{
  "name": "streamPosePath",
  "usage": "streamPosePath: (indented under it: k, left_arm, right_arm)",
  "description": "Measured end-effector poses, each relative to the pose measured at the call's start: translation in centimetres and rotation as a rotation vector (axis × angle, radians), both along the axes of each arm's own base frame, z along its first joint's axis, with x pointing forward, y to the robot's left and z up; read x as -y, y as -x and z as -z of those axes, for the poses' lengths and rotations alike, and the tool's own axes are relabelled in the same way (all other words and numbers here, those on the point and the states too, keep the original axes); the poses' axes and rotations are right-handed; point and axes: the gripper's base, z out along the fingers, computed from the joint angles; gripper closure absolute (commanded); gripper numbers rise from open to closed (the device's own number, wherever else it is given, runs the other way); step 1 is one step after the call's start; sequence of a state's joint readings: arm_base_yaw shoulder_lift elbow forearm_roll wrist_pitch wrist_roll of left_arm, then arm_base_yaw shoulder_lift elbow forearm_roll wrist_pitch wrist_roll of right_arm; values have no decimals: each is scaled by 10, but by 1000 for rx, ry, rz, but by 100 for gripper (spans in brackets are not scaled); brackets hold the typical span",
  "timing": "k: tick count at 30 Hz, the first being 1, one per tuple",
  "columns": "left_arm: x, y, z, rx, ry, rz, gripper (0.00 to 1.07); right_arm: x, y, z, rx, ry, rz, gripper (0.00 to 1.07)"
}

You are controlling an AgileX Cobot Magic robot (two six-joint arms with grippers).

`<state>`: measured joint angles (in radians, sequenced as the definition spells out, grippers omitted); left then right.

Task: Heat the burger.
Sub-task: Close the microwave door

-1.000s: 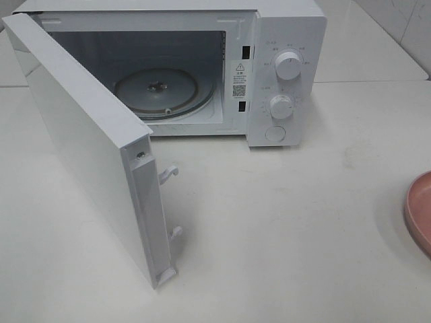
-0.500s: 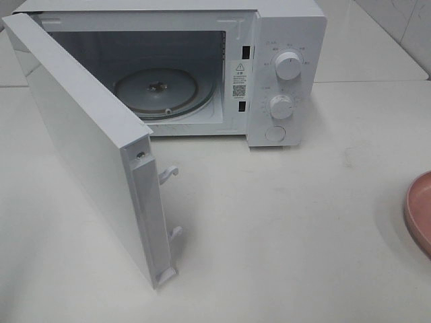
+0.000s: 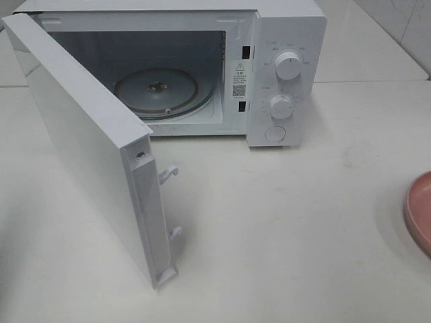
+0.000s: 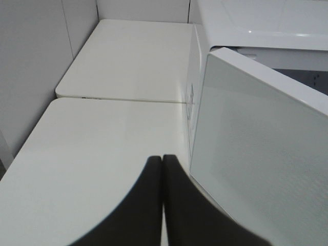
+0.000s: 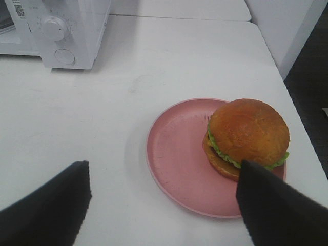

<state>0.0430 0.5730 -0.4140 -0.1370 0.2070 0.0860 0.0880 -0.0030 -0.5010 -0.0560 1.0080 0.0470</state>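
My left gripper (image 4: pixel 162 160) has its two dark fingers pressed together with nothing between them, hanging over the bare white table (image 4: pixel 92 154) just beside the outer face of the microwave door (image 4: pixel 261 159). My right gripper (image 5: pixel 164 205) stands wide apart and holds nothing: one finger (image 5: pixel 48 205) hangs over bare table, the other (image 5: pixel 277 210) sits over the near edge of the pink plate (image 5: pixel 174 154), close to the burger (image 5: pixel 248 136) (whether it actually touches the bun I cannot tell).

The burger rests on the plate, set toward the plate's right side rather than its middle, with its glossy brown bun on top and green lettuce frilling out underneath. The plate lies on the table well to the right of the microwave (image 3: pixel 286 74), near the table's right edge; the high camera catches only a sliver of its rim (image 3: pixel 419 210) and none of the burger.

The microwave stands at the far side of the table. Its door (image 3: pixel 87 148) is swung out toward the near left, with two white latch hooks showing on its free edge. Inside, the glass turntable (image 3: pixel 156 93) is bare. Two round knobs, upper (image 3: pixel 288 65) and lower (image 3: pixel 281 106), sit one above the other on the control panel at its right, with a round button (image 3: pixel 275 133) below them.
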Motion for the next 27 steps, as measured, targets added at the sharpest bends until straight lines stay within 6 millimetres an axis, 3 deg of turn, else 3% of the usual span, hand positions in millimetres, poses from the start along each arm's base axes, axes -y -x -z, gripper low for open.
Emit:
streamPosePath:
  k: [8,15,22,27]
  left_arm:
    - [-5,-31,31,54,-17,-40,107]
    - [5,-56,66,99,-79,36,107]
    - [17,-79,93,64,-23,147,107]
    - [24,-84,100,82,10,217,107]
  right_arm:
    - [0,0,0,0,0,0,31]
    - [0,0,0,0,0,0,31]
    - [0,0,0,0,0,0,31]
    - [0,0,0,0,0,0,31]
